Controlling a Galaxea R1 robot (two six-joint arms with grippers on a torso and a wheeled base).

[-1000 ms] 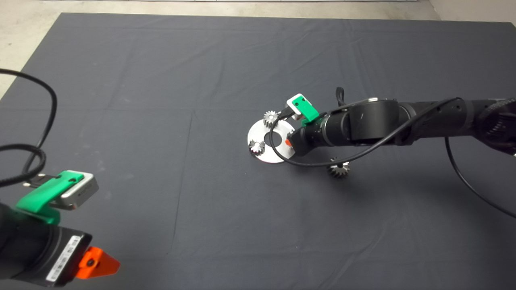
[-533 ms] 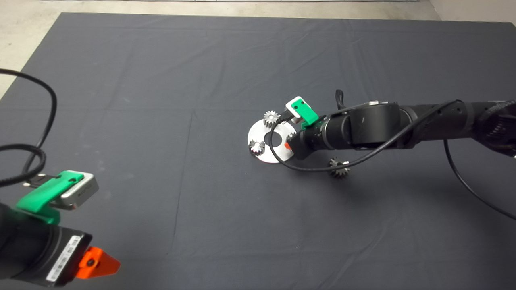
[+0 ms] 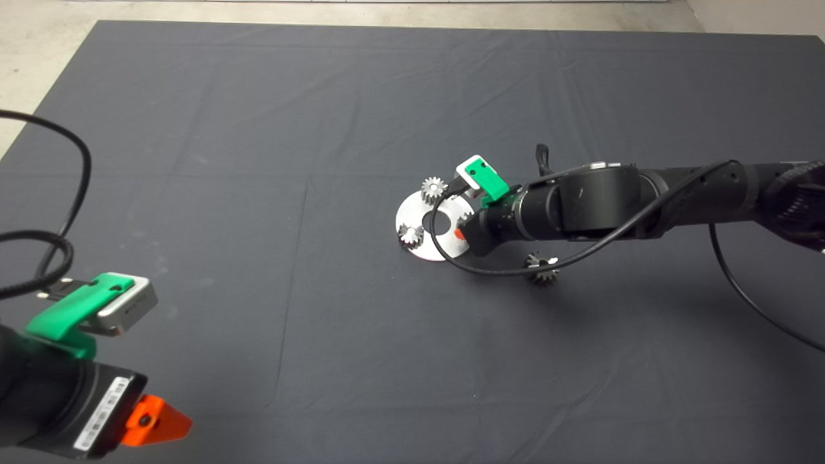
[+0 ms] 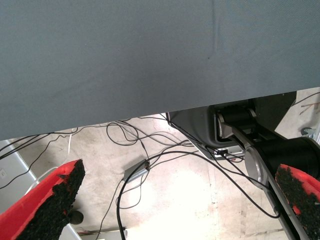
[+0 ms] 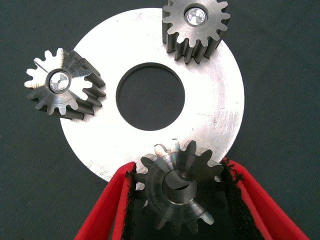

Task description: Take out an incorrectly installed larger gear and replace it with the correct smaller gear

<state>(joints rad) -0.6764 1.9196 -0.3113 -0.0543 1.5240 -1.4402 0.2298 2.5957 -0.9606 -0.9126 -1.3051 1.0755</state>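
Observation:
My right gripper [image 3: 460, 231] [image 5: 179, 167] reaches over the round silver plate [image 3: 412, 209] [image 5: 220, 100]. Its red fingers [image 5: 112, 205] are shut on the smaller gear [image 5: 180, 195], held at the plate's right rim. In the head view this gear is hidden under the gripper. Two other small gears [image 5: 64, 84] [image 5: 196, 26] stand on the plate, also seen from above [image 3: 410, 234] [image 3: 434, 188]. The larger gear [image 3: 543, 267], darker, lies on the mat to the right of the plate, under my right arm's cable. My left gripper [image 3: 158, 422] [image 4: 172, 200] is parked at the lower left, open and empty.
The plate has a wide centre hole [image 5: 150, 96]. A black cable [image 3: 451, 258] loops from my right wrist over the plate's edge. The left wrist view shows the mat's edge and the floor with cables [image 4: 145, 160] and the robot's base [image 4: 240, 130].
My right arm shifted slightly between one second and half a second ago, bringing the gripper a little lower over the plate. It has stayed still since. The left arm has not moved.

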